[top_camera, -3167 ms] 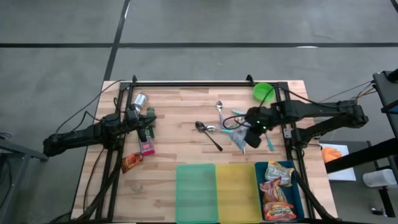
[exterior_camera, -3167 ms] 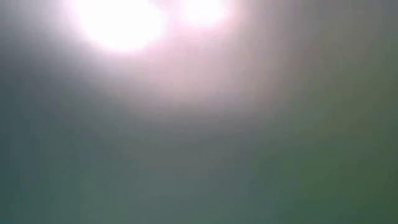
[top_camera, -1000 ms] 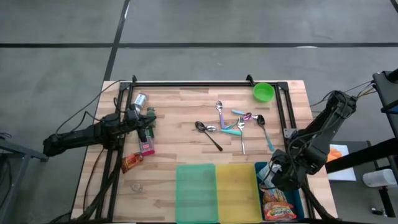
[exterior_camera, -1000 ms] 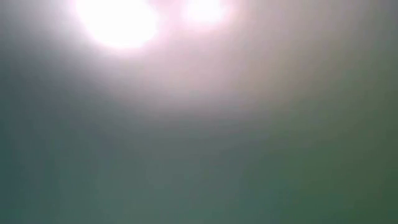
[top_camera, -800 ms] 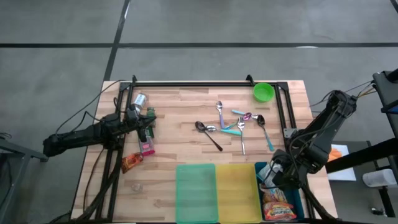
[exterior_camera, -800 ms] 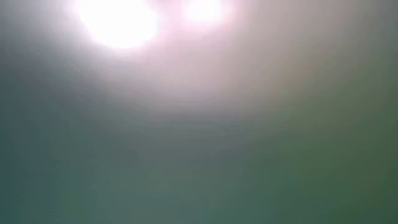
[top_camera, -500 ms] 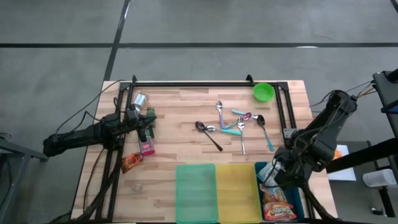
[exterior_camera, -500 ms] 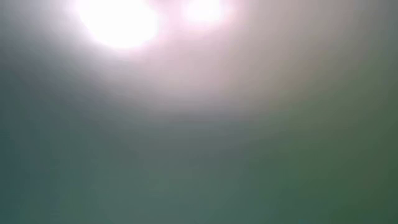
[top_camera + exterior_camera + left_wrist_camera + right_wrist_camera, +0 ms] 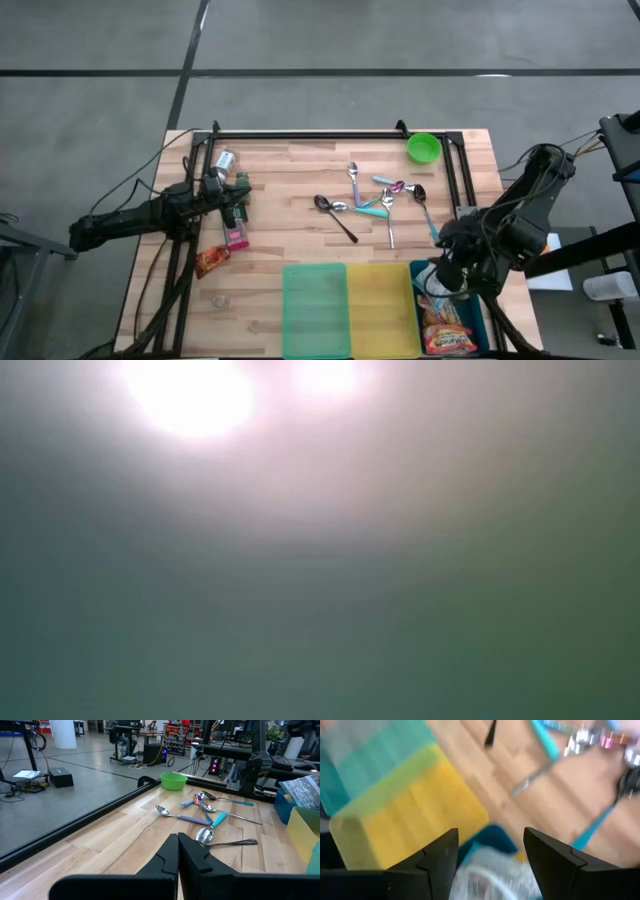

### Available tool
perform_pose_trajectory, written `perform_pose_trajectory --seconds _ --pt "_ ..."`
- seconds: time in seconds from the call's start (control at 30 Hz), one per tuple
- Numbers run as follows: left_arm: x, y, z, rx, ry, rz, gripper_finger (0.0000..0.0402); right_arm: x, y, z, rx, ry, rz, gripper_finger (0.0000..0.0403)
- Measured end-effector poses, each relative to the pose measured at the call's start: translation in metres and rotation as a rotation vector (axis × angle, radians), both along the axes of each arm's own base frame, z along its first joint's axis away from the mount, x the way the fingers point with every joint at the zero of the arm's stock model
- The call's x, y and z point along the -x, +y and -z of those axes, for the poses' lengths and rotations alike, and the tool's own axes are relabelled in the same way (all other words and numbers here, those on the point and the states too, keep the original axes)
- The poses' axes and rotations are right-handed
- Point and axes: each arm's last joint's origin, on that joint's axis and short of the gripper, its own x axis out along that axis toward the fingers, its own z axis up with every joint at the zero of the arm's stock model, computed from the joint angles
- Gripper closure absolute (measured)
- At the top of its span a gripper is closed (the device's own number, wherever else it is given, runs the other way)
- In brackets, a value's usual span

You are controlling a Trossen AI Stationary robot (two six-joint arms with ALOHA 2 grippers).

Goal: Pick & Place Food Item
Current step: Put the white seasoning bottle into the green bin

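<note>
Green bowl (image 9: 423,148) at the far edge, spoons (image 9: 384,200) mid-table.

A: The pale planked wooden worktop (image 9: 290,175) at frame centre looks smooth, satin. The spoons?

B: Shiny metal spoons (image 9: 210,834) with matt coloured plastic handles. The round green plastic bowl (image 9: 173,781) is glossy; the crinkled foil snack packets (image 9: 445,325), lower right, glint.

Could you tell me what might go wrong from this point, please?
The right end effector is open, close over the packets heaped in the blue bin; its fingers could snag the top packet. The spoons lie nearby, so a low sweep toward the table could scatter them.
</note>
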Motion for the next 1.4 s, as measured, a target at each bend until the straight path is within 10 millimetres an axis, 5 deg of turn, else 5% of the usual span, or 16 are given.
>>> perform_pose_trajectory --seconds 0.67,1.07,1.4 --pt "0.000 0.000 0.000 0.000 0.000 0.000 0.0402 -0.039 -0.034 0.002 0.347 -0.149 -0.060 0.0181" --pt "0.000 0.000 0.000 0.000 0.000 0.000 0.0402 -0.082 -0.075 0.027 0.368 -0.151 -0.112 0.0181" --pt "0.000 0.000 0.000 0.000 0.000 0.000 0.0402 -0.111 -0.102 0.047 0.426 -0.344 -0.227 0.0181"
